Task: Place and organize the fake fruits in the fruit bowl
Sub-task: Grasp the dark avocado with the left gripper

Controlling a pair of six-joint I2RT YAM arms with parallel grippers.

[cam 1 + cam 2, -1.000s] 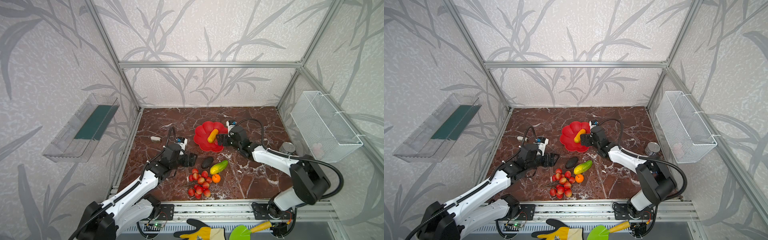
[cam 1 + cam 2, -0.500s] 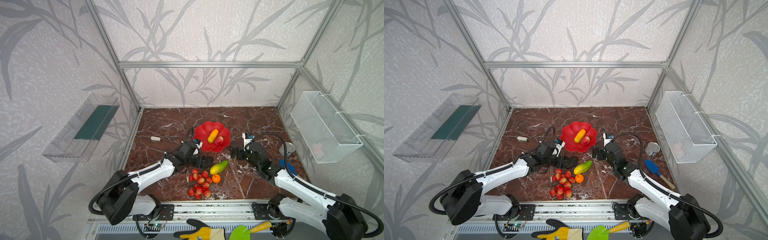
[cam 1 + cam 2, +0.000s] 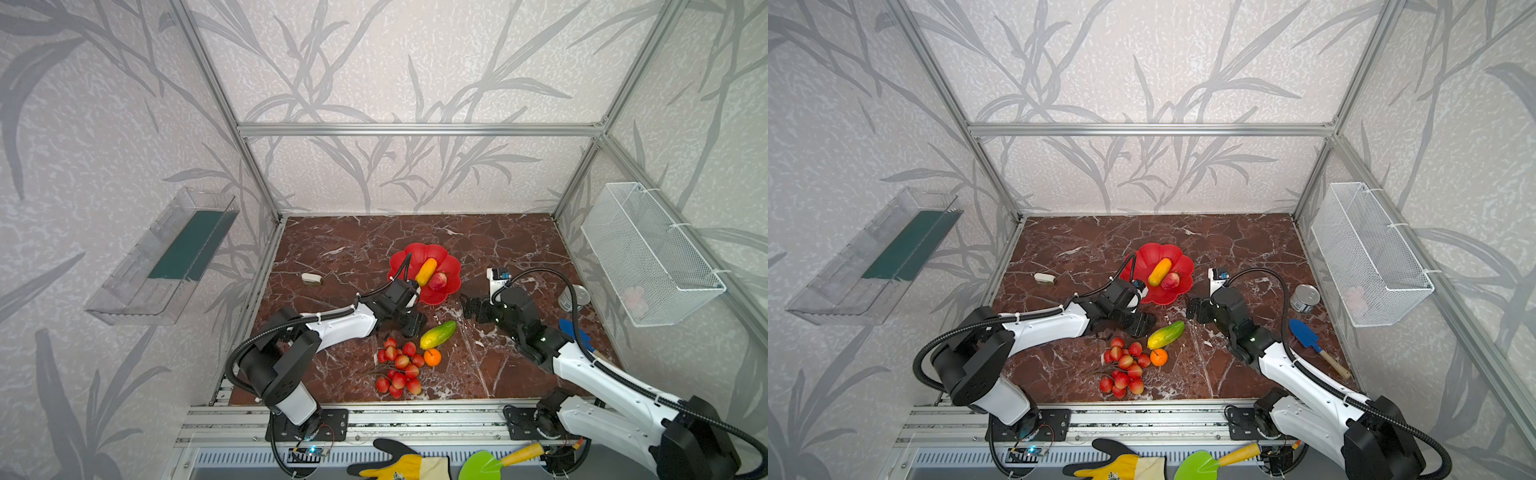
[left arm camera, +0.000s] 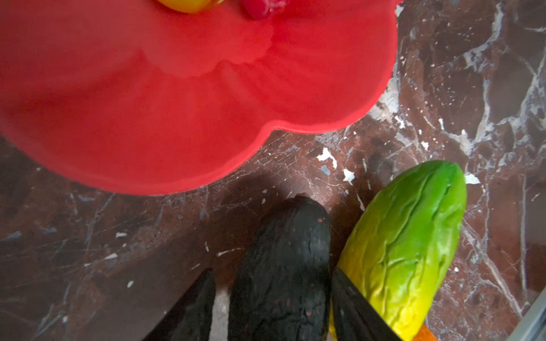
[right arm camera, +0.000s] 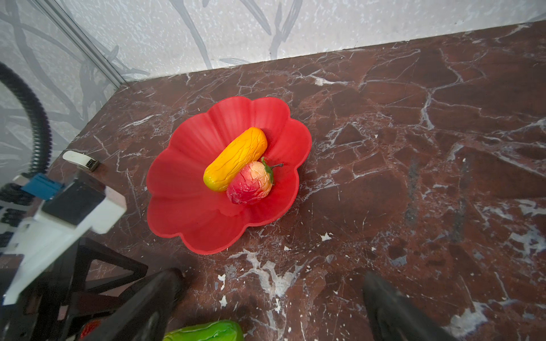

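The dark avocado (image 4: 283,251) lay on the tabletop (image 4: 88,251) at 6 o'clock of the fruit bowl (image 3: 451,266). The left pincer (image 4: 273,274) straddled it, not yet clenched; the right pincer (image 5: 273,276) stood released. Likely light, rigid and slick: grip across its midsection.

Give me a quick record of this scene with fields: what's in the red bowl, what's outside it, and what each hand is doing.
bowl contents: yellow-orange fruit, red-pink fruit
outside bowl: dark fruit, green-yellow fruit, small orange, red ball bunch
left hand: straddling dark fruit, gap visible on one side
right hand: open, empty, near bowl
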